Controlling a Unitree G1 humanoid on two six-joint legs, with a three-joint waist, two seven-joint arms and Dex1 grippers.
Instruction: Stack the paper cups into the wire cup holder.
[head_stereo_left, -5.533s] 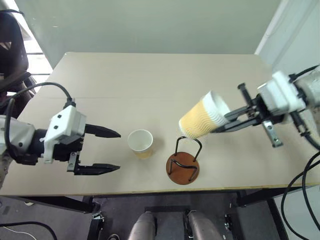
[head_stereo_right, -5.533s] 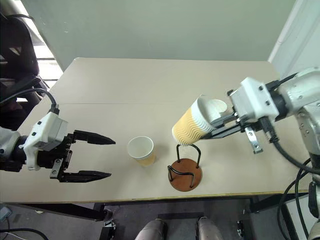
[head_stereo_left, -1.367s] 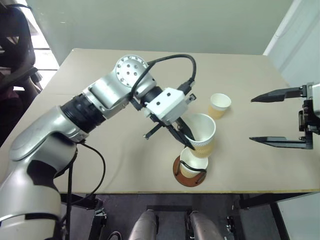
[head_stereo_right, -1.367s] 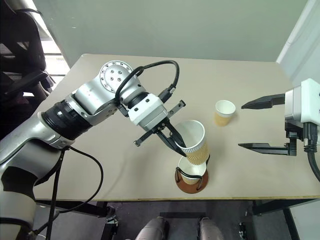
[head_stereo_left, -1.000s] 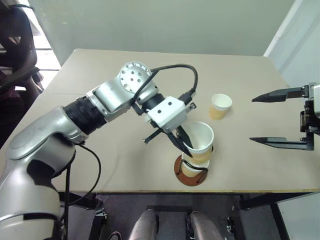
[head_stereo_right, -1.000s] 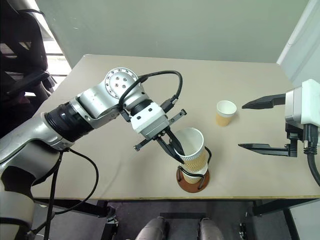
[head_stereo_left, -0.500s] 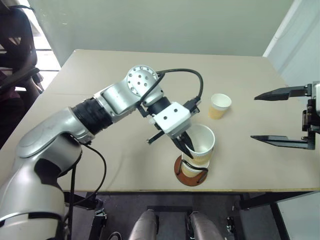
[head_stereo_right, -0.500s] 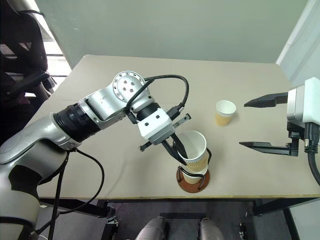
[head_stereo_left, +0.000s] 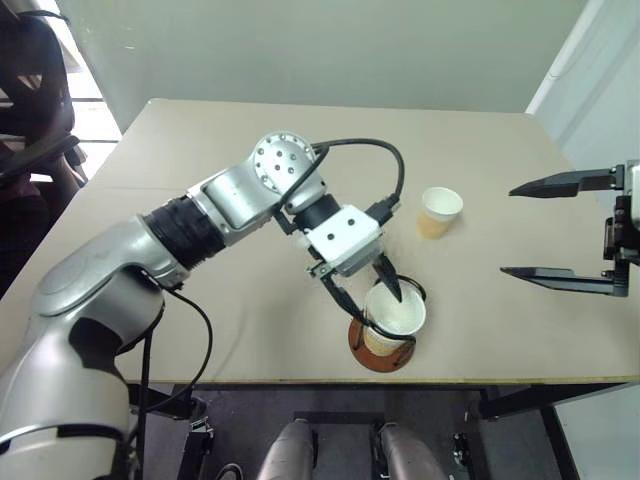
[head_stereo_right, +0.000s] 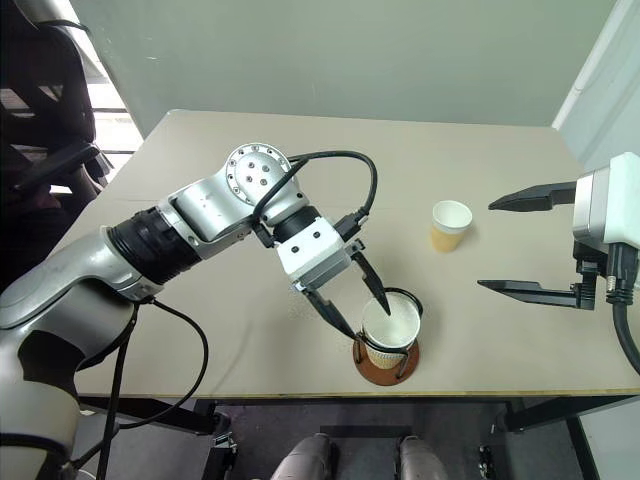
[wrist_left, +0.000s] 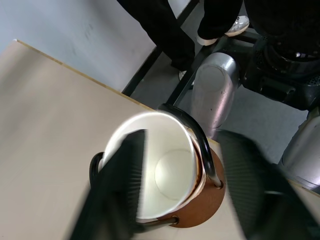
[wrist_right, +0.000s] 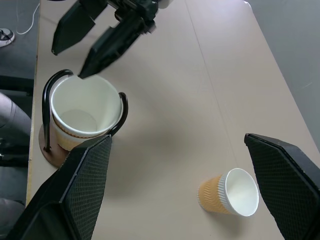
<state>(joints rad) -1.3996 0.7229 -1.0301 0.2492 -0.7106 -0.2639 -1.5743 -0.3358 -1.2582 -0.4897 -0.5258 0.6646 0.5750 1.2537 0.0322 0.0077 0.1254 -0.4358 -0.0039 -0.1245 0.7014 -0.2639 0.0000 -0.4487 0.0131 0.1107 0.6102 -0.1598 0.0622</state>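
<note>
Two paper cups (head_stereo_left: 396, 314) sit nested and upright inside the wire cup holder (head_stereo_left: 356, 343), near the table's front edge. My left gripper (head_stereo_right: 358, 304) hangs just above them, open. One finger (head_stereo_right: 374, 284) is over the top cup's mouth and the other is outside its left wall. The left wrist view looks straight down into the top cup (wrist_left: 161, 171). Another paper cup (head_stereo_left: 440, 211) stands alone farther back and to the right. My right gripper (head_stereo_left: 528, 232) is open and holds nothing, to the right of that cup and above the table.
The tan table (head_stereo_left: 250, 170) ends just in front of the holder. A black chair (head_stereo_left: 30, 110) stands off the table's left side. A pale wall runs behind the table.
My left gripper has opened and let go of the cup. The cup has dropped lower into the holder, onto the cup beneath it. The right arm has not moved.
</note>
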